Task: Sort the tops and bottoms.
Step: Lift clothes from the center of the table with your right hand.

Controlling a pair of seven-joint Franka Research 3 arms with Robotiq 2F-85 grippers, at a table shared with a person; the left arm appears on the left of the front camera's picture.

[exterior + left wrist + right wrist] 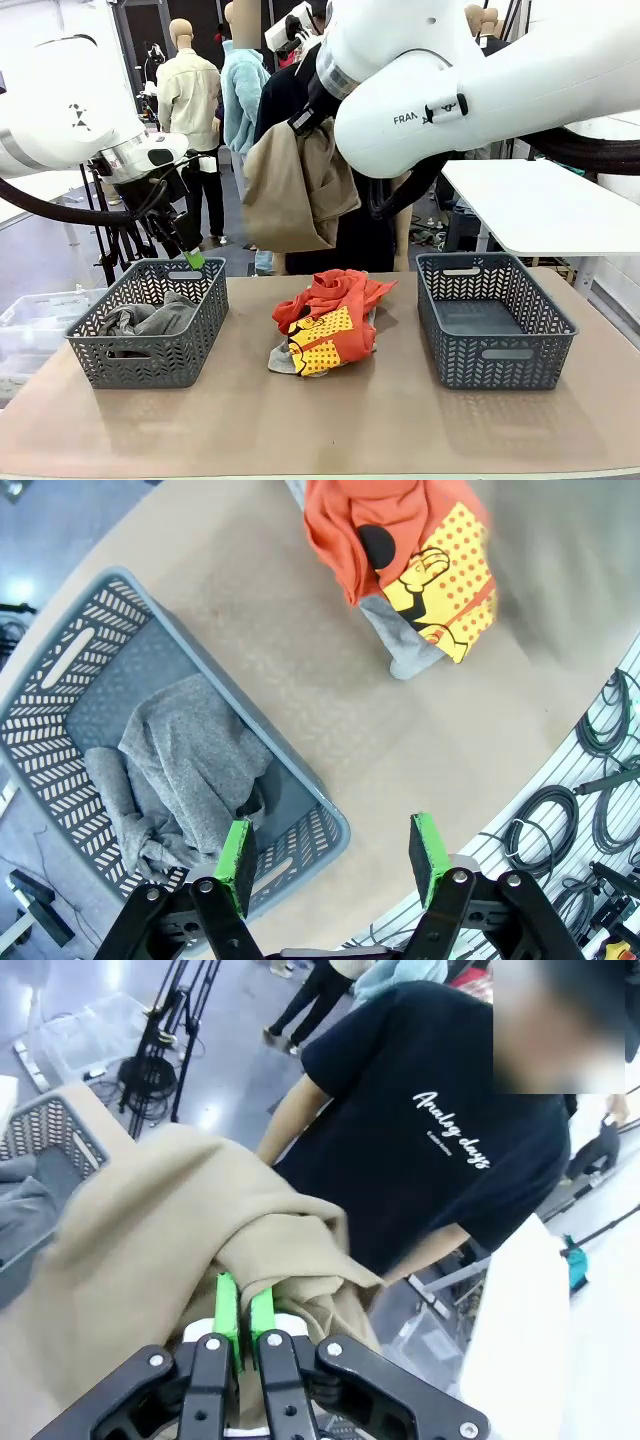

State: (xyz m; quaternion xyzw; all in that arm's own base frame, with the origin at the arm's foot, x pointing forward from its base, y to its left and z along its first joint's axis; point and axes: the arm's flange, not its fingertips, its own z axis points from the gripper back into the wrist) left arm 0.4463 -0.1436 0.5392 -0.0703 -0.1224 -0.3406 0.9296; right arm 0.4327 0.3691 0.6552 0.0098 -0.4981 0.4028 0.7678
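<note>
1. Dark grey garment (150,320) lies inside the left lattice basket (150,365) — judged sorted.
2. Khaki-tan garment (150,1240) hangs raised clear of the table (320,430), pinched in the right gripper (243,1315), whose jaws are closed tight on a fold.
3. Left gripper (325,855) hovers over a corner of the left lattice basket, jaws wide apart, holding nothing.
4. Orange-red dotted-print garment (335,305) and light grey garment (283,358) lie heaped mid-table, touching — both unsorted.
5. Right lattice basket (480,355) has received no garment; by my judgement, one of four is placed.
</note>
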